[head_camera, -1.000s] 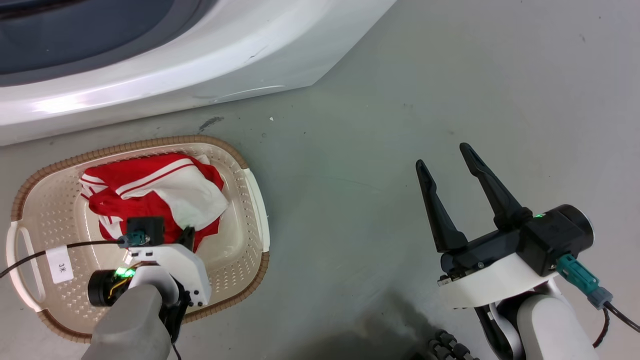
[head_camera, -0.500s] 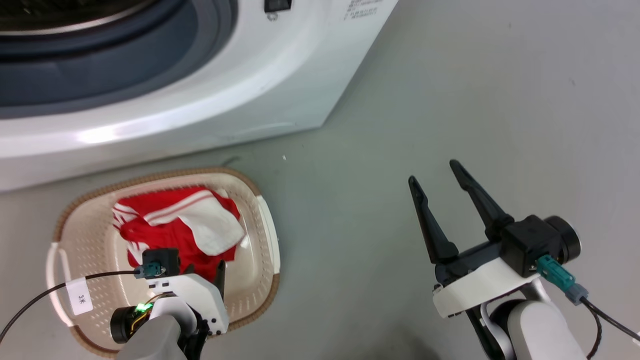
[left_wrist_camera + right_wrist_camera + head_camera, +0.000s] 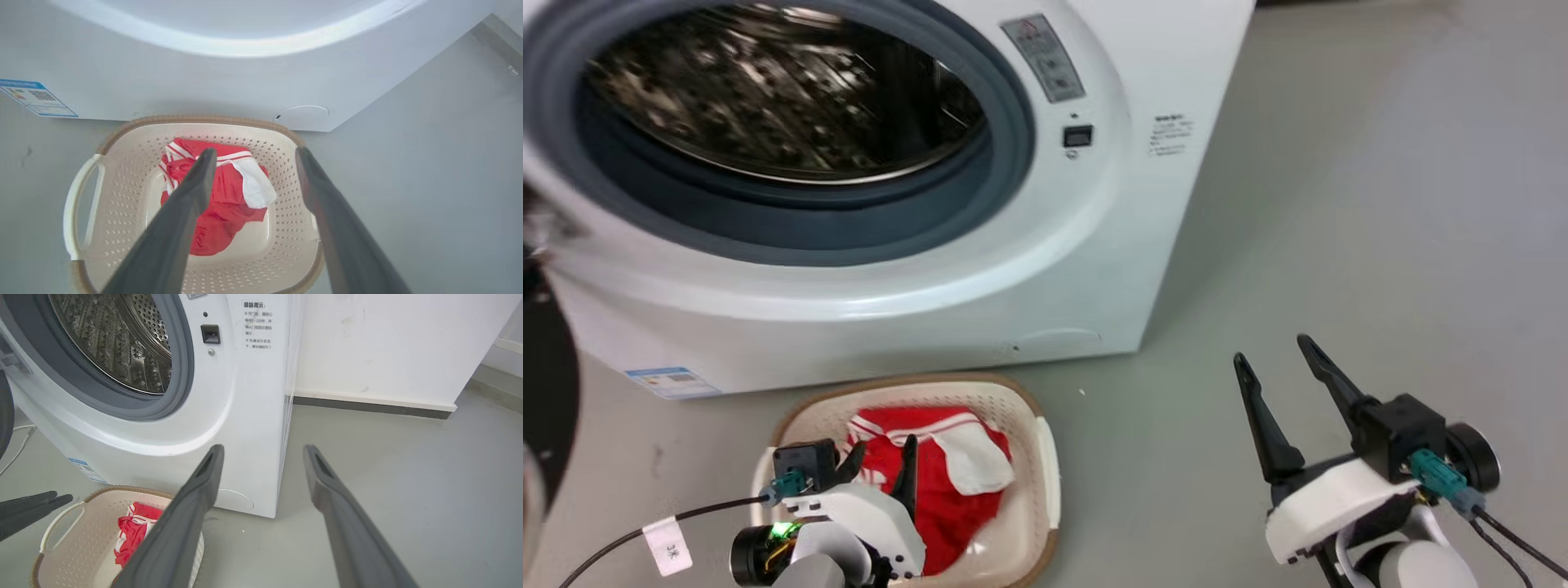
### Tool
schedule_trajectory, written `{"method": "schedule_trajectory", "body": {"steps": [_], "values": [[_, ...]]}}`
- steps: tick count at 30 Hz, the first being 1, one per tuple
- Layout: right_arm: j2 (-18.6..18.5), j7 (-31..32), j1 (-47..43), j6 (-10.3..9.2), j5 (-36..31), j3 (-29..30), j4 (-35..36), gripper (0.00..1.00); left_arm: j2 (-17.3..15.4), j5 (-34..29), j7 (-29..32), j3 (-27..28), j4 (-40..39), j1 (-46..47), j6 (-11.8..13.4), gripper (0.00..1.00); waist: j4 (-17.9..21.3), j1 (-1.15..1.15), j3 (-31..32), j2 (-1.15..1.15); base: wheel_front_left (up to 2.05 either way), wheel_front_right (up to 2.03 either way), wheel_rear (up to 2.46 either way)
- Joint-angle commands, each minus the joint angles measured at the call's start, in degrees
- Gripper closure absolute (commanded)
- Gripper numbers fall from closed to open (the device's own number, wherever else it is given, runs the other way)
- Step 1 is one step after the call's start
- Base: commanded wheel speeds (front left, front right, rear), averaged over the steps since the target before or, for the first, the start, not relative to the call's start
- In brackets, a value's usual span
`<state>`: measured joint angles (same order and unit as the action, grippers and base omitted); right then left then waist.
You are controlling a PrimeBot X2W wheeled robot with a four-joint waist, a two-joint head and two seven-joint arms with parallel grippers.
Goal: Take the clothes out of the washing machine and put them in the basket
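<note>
Head view, items by size: grey floor [image 3: 1380, 204], running under everything. White wall [image 3: 388, 343] with a dark skirting strip [image 3: 367, 406], behind and to the right of the machine in the right wrist view. Washing machine [image 3: 1045, 269], white, front-loading, with its porthole uncovered; grey rim [image 3: 809, 233] around a perforated steel drum [image 3: 768, 98]. Door [image 3: 543, 384], a dark curved edge at the far left, swung clear of the opening. Basket [image 3: 1049, 482], cream perforated plastic with a brown woven-look rim, on the floor just in front of the machine's lower panel. Clothes [image 3: 947, 498], a bright red bundle with white stripes and a white panel, lying inside the basket toward its machine side. Left gripper [image 3: 884, 445], above the basket, fingers spread wide with nothing between them; in its own wrist view the left finger crosses in front of the red bundle. Right gripper [image 3: 1271, 349], over bare floor well to the right of the basket, fingers likewise parted and gripping nothing, pointing toward the machine's right corner. Black cable [image 3: 605, 543] leading off the left wrist, carrying a white paper tag [image 3: 667, 545]. Blue-edged sticker [image 3: 670, 381] on the machine's lower left. Round access cover [image 3: 302, 116] low on the front. Black latch socket [image 3: 1077, 135] beside the porthole.
</note>
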<state>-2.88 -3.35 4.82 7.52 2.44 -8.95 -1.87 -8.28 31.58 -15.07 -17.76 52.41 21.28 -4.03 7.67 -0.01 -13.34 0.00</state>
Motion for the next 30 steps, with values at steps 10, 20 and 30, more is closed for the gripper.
{"method": "schedule_trajectory", "body": {"steps": [10, 20, 30], "values": [[0.0, 1.1, -3.6, -0.05, -0.5, 3.5, 0.5, 0.00, 0.8, -9.9, -0.1, 6.7, -19.1, -7.1, 0.5, 0.00, -8.5, 0.01, 8.8, 0.00, 0.00, 0.00, 0.00], [0.0, 1.4, -5.3, -0.05, 0.2, 5.2, 0.7, 0.00, 0.9, -16.2, -0.1, 10.3, -35.6, -10.6, 0.6, 0.00, -10.5, 0.01, 11.0, 0.00, 0.00, 0.00, 0.00], [0.0, 1.6, -8.4, -0.06, 0.2, 6.5, 0.9, 0.00, -0.7, -19.2, 1.5, 9.3, -42.7, -16.9, 1.7, 0.00, -10.1, 0.01, 14.3, 0.00, 0.00, 0.00, 0.00]]}}
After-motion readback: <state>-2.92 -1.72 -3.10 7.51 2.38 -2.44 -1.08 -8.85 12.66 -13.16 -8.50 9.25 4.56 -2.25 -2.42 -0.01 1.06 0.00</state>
